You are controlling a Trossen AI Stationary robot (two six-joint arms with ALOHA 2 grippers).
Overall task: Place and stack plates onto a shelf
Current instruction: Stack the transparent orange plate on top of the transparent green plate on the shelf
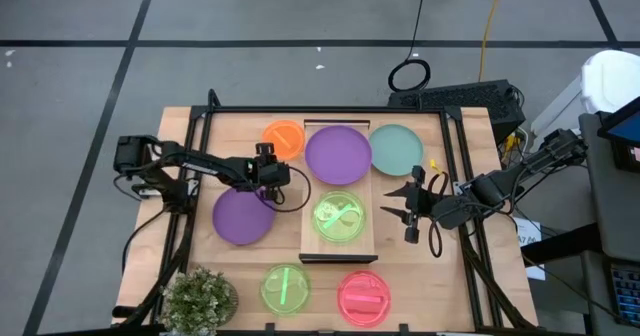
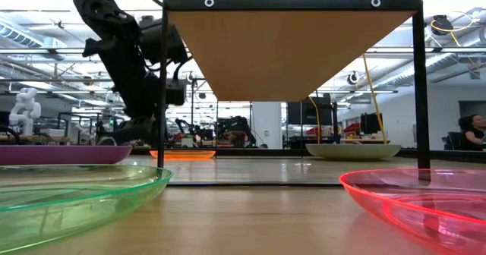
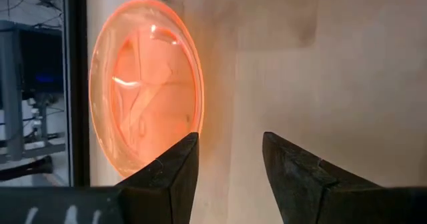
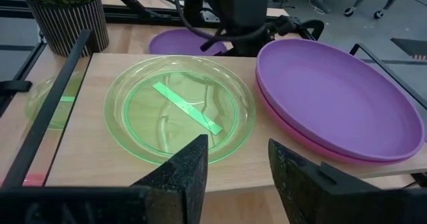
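The left hand (image 1: pixel 272 172) hangs with fingers spread and empty, just left of the shelf (image 1: pixel 312 238), between the small translucent orange plate (image 1: pixel 284 138) and a smooth opaque purple plate (image 1: pixel 243 216) on the desk (image 1: pixel 200 141). On the light-wood shelf lie a translucent green plate (image 1: pixel 339 217) and a larger purple plate (image 1: pixel 338 154) stacked over a magenta one (image 4: pixel 300 141). The right hand (image 1: pixel 407 210) waits spread beside the shelf's right edge.
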